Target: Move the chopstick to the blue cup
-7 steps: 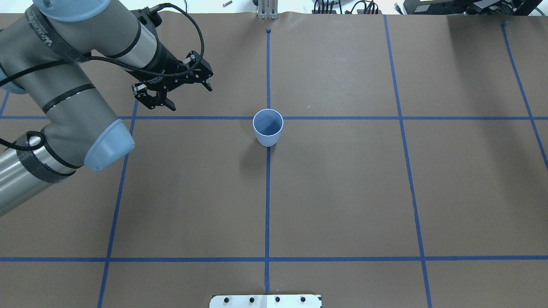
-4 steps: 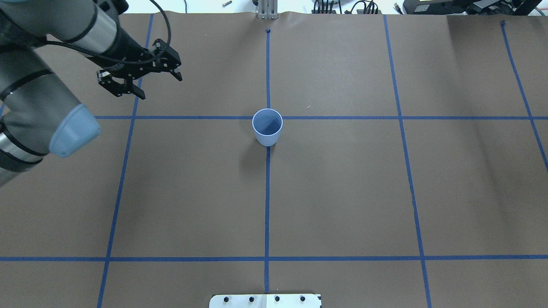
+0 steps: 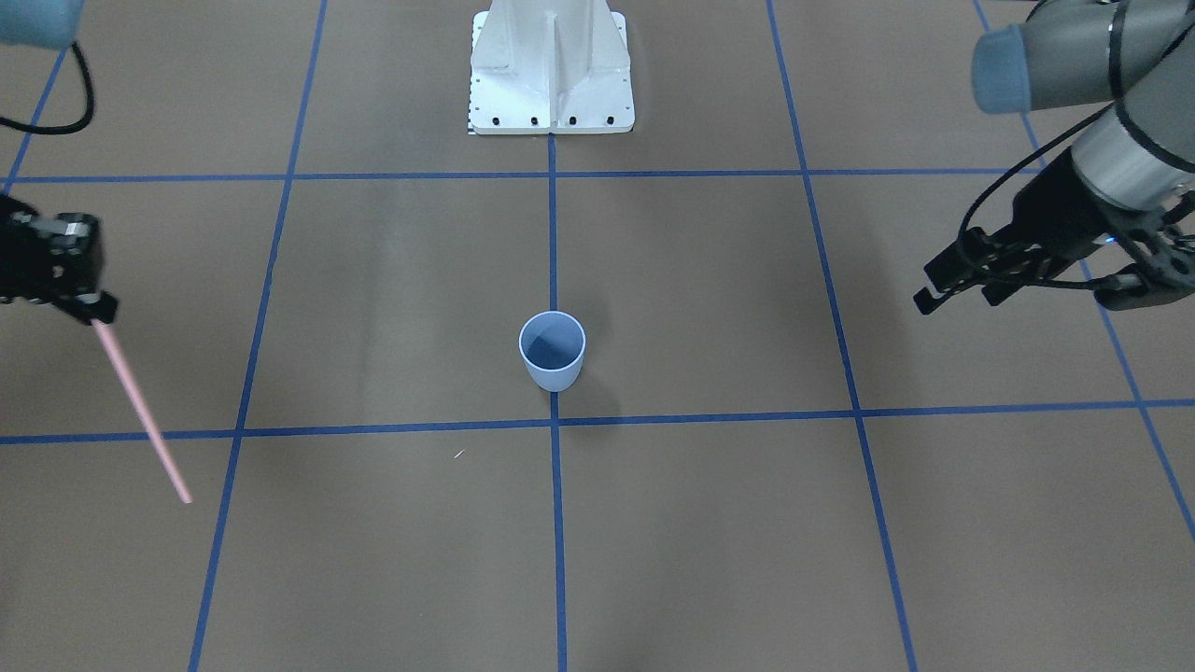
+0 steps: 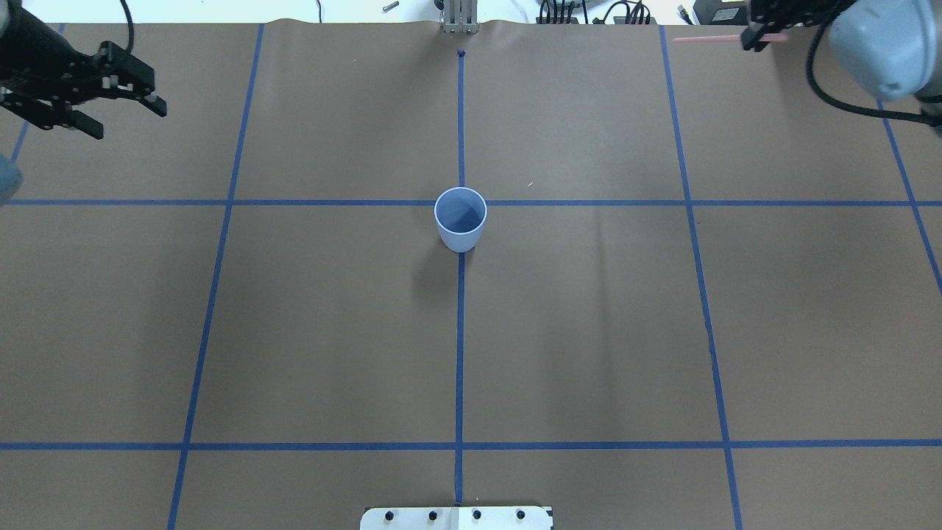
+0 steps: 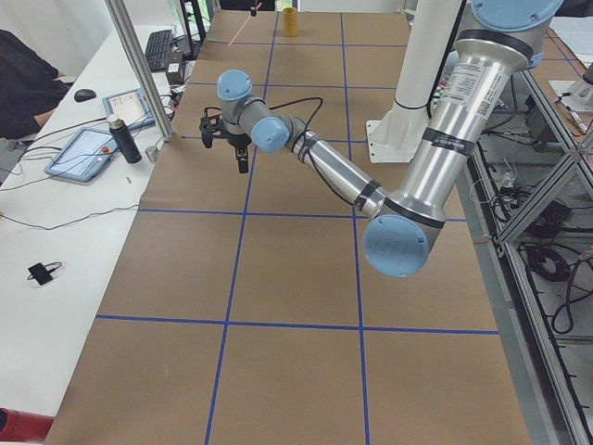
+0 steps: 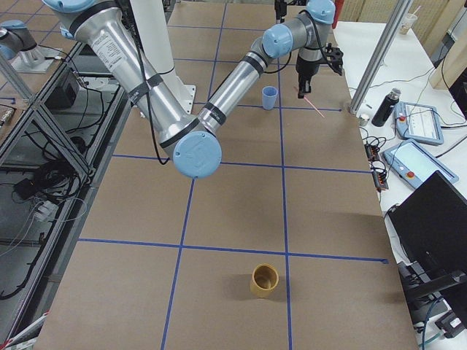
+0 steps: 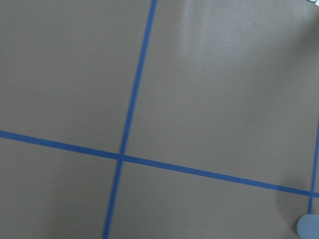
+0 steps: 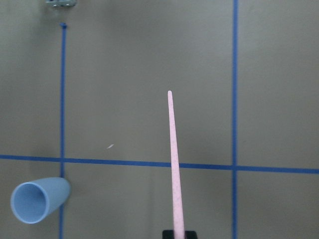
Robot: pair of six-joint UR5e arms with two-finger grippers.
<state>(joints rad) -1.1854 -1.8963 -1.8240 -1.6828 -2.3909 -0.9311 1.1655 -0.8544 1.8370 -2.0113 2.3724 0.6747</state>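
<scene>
The blue cup stands upright and empty at the table's middle, on a tape crossing; it also shows in the front view and right wrist view. My right gripper is shut on one end of the pale pink chopstick, held in the air at the far right of the table, well away from the cup. The stick points out from the gripper; the right wrist view shows its length. My left gripper is open and empty at the far left.
A tan cup stands near the table's right end. The robot's white base plate sits at the near middle edge. Blue tape lines grid the brown table. Tablets, a bottle and cables lie beyond the far edge.
My left arm has drawn back to the far left, away from the cup, still open. My right gripper with the chopstick has come into view at the far right.
</scene>
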